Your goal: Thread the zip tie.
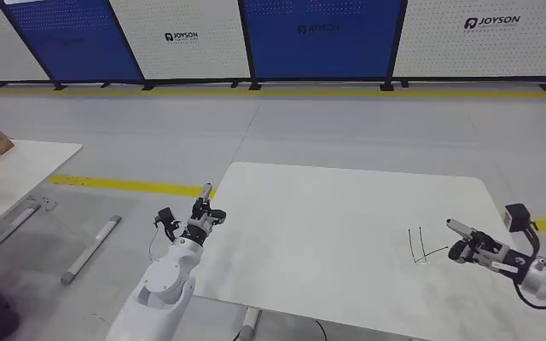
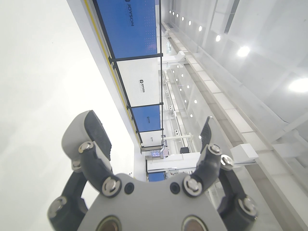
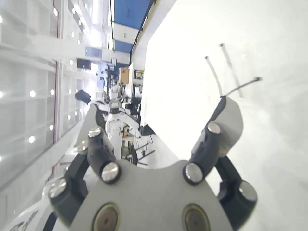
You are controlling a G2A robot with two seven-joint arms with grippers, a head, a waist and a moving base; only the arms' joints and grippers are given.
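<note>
**Both tools spread wide at the white rectangular desk [image 1: 341, 222], zip ties not yet picked up.**
The silver, black-padded left tool [image 2: 151, 133] sits at the desk's left edge, fingers apart with nothing between them. The matching right tool [image 3: 158, 111], also apart and empty, is near the right edge. One of its fingertips is still well above the tail ends of three thin, dark plastic zip ties [image 3: 230, 69], which lie flat and fanned out on the desk. Each tie looks very light, springy and smooth, so it would likely skid or flick away on the bare top and be awkward to pinch where it lies flat. A sensible hold is close behind the small square head with one tool. The other would grip a little back from the tail tip, keeping a short, stiff end to aim at the slot.
</note>
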